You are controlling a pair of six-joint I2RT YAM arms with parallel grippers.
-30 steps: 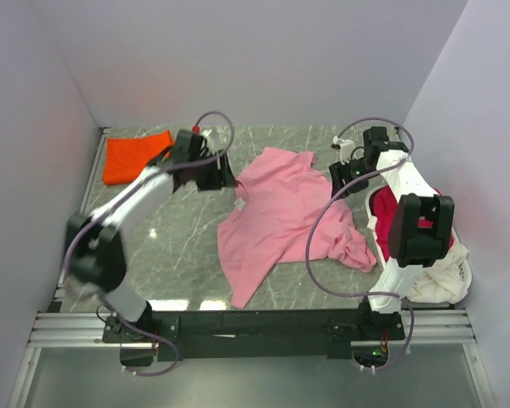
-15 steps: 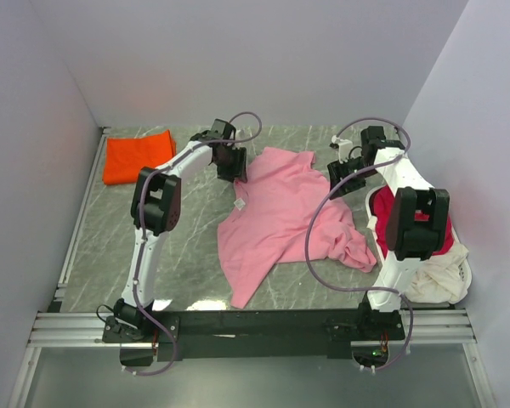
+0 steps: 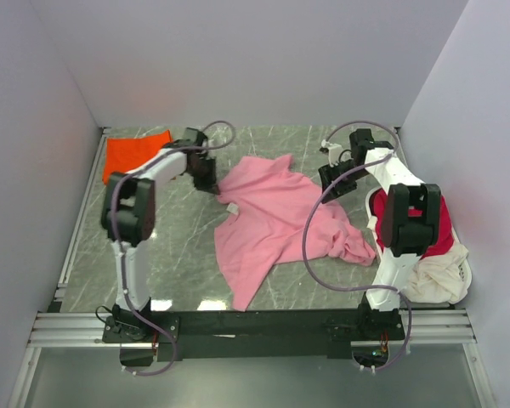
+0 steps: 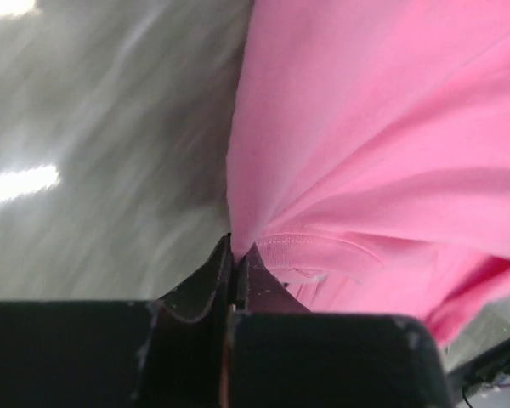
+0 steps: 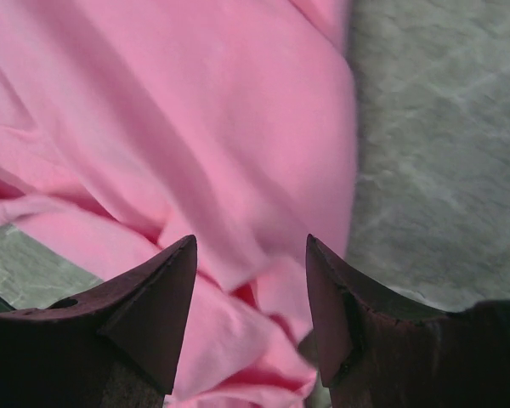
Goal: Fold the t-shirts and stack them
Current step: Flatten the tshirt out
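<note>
On the marbled table, the pink t-shirt lies lengthwise left-to-right.

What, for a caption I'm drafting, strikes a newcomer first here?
A rumpled pink t-shirt sprawls across the table, its left edge pinched in the shut left fingers, while the right fingers hang open over its right edge. A folded orange t-shirt lies in the far left corner.

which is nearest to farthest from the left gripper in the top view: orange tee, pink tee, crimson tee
1. pink tee, pinched in the left gripper
2. orange tee, far left corner
3. crimson tee, right edge
</note>
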